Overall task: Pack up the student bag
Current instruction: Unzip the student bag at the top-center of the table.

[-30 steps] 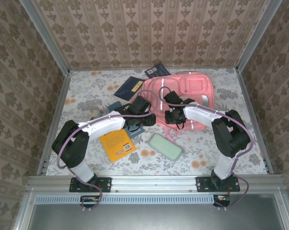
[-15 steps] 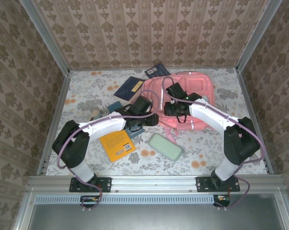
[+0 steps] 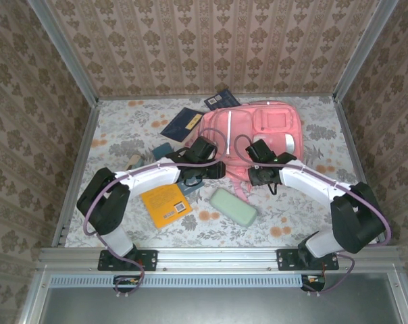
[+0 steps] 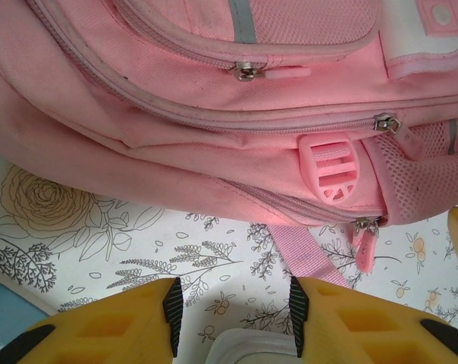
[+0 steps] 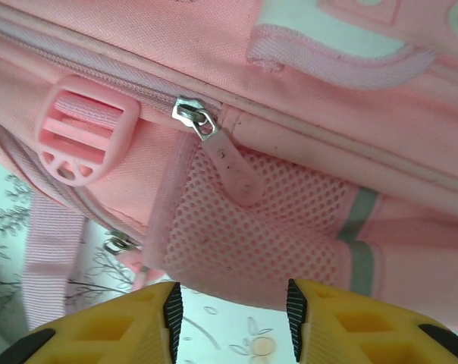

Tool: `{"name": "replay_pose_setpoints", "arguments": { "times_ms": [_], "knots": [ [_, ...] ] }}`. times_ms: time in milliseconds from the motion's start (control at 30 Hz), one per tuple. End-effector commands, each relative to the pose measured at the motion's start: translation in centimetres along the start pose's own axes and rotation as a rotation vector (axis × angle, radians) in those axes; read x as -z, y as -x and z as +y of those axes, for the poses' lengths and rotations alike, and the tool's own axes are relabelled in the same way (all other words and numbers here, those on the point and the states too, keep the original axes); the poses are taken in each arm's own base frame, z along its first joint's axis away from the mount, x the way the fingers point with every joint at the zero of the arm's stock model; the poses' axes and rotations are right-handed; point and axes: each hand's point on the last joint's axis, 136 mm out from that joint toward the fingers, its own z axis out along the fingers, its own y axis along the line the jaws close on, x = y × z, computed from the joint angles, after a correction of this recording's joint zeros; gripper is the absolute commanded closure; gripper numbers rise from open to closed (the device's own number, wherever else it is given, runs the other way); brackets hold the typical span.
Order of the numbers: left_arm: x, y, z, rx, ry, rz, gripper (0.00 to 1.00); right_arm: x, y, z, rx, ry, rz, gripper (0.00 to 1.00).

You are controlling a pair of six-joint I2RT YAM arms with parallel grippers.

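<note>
The student bag (image 3: 258,128) lies flat, pockets up, on the flowered table (image 3: 278,223), and both arms sit at its near edge: the left gripper (image 4: 233,303) and the right gripper (image 5: 230,309) each have jaws apart with nothing between them. I expect soft, floppy fabric that sags and bunches rather than lifting as one piece (probably light, too), so I would not pinch bare cloth. The better hold, to my eye, is the zipper pull (image 5: 233,171) beside the bag's mesh pocket (image 5: 252,235), straight ahead of the right gripper.
</note>
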Motion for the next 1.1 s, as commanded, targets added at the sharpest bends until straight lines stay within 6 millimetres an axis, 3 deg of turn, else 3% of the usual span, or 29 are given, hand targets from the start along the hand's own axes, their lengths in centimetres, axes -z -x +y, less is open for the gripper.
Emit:
{"name": "replay_pose_setpoints", "arguments": {
  "times_ms": [0, 167, 367, 533, 600, 700, 1033, 1067],
  "knots": [
    [0.1, 0.6, -0.8, -0.014, -0.011, 0.001, 0.56, 0.9, 0.4, -1.3, 0.193, -0.102, -0.043, 0.53],
    [-0.1, 0.8, -1.1, -0.018, -0.016, 0.002, 0.56, -0.5, -1.6, -0.2, 0.390, -0.098, 0.025, 0.52],
    [-0.1, 0.8, -1.1, -0.016, -0.018, 0.003, 0.56, -2.9, -1.7, 0.7, 0.483, -0.127, 0.083, 0.51],
    [0.0, 0.7, -1.1, -0.016, -0.016, 0.002, 0.56, -3.9, -1.5, 1.0, 0.500, -0.144, 0.084, 0.57],
    [0.0, 0.7, -1.1, -0.014, -0.017, 0.001, 0.56, -3.6, -0.9, 1.0, 0.496, -0.149, 0.064, 0.66],
    [0.0, 0.6, -1.1, -0.012, -0.021, 0.002, 0.56, -2.6, 0.1, 1.1, 0.488, -0.136, 0.010, 0.99],
    [0.3, 1.0, -2.0, -0.004, -0.061, -0.021, 0.56, 1.7, 2.8, 1.5, 0.389, -0.058, -0.179, 1.00],
    [0.3, 1.0, -2.2, -0.004, -0.075, -0.022, 0.56, 2.8, 3.5, 1.3, 0.366, -0.042, -0.219, 1.00]
  ]
}}
